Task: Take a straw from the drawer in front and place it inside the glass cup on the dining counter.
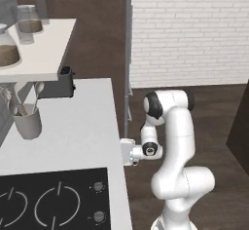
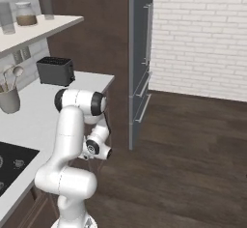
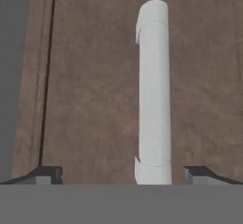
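Observation:
In the hand view, the drawer (image 3: 90, 99) shows as a dark brown wooden front seen close up. Its silver bar handle (image 3: 153, 90) runs up the picture. My gripper (image 3: 123, 174) is open. One dark fingertip (image 3: 47, 173) is left of the handle's near end and the other (image 3: 199, 173) is right of it, and neither touches the bar. In the left base view my wrist (image 1: 129, 151) reaches in under the edge of the white counter. The straw is hidden. The glass cup and the dining counter are out of view.
A white counter (image 1: 82, 126) carries a black cooktop (image 1: 53, 200), a grey utensil holder (image 1: 27, 122) and a dark toaster (image 2: 55, 71). A shelf (image 1: 44, 48) with jars hangs above it. A tall grey fridge (image 2: 140, 53) stands to the right, beyond a stretch of wooden floor (image 2: 183, 164).

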You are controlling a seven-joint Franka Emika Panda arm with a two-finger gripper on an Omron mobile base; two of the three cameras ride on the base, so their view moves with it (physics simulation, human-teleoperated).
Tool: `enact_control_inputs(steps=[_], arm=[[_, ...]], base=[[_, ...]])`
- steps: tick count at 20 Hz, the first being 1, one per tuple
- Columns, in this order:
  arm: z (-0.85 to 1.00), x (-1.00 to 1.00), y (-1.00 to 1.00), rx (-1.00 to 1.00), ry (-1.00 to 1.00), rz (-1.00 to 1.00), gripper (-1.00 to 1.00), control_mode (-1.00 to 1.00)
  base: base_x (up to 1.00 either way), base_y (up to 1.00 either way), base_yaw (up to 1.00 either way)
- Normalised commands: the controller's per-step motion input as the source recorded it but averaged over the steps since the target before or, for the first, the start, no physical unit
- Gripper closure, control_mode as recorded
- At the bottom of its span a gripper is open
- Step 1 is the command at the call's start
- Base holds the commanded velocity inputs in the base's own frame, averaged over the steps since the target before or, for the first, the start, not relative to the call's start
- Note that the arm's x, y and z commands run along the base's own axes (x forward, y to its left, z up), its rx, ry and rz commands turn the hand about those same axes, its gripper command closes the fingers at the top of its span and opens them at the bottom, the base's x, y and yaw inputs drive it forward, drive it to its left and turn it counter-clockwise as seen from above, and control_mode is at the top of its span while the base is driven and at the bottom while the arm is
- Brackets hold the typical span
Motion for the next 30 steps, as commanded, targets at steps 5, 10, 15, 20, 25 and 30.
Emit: enact_control_inputs(steps=[5,10,15,20,25,30], arm=[[-0.07,0.23,0.53,0.0,0.0,0.0,1.0,-1.0],[-0.09,0.33,0.49,0.0,0.0,0.0,1.0,-1.0],[-0.03,0.13,0.05,0.0,0.0,0.0,1.0,-1.0],[-0.02,0.0,-0.13,0.0,0.0,0.0,1.0,-1.0],[0.0,0.0,-0.43,0.0,0.0,0.0,1.0,-1.0],[0.0,0.0,-0.8,0.0,0.0,-0.03,1.0,-1.0]], base=[[0.0,0.0,0.0],[0.0,0.0,0.0],[0.0,0.0,0.0],[0.0,0.0,0.0],[0.0,0.0,0.0],[0.0,0.0,0.0]])
